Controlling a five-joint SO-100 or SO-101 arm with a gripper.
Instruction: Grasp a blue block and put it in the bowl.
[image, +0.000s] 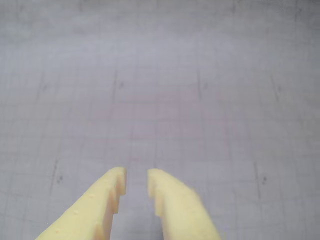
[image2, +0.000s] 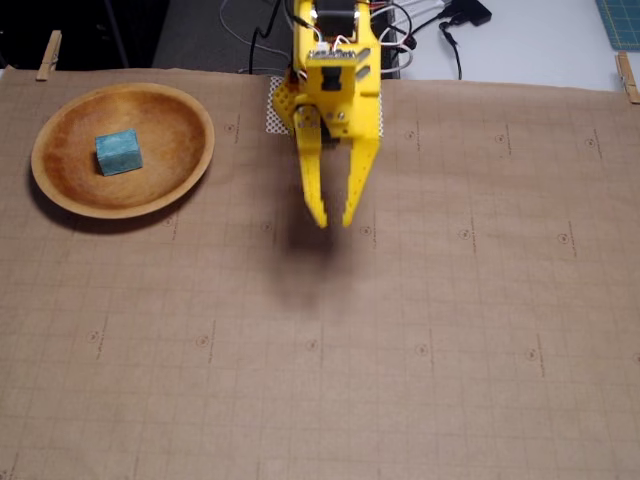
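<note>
A light-blue block (image2: 119, 152) lies inside the wooden bowl (image2: 190, 120) at the upper left of the fixed view, a little left of the bowl's middle. My yellow gripper (image2: 334, 221) hangs over the brown gridded mat near the top centre, well to the right of the bowl. Its fingers stand a small gap apart with nothing between them. In the wrist view the gripper (image: 136, 180) comes in from the bottom edge above bare mat; neither block nor bowl shows there.
The brown gridded mat (image2: 400, 340) covers the table and is clipped at its far corners by wooden pegs (image2: 47, 55). Black cables (image2: 430, 25) and the arm's base sit behind the mat's far edge.
</note>
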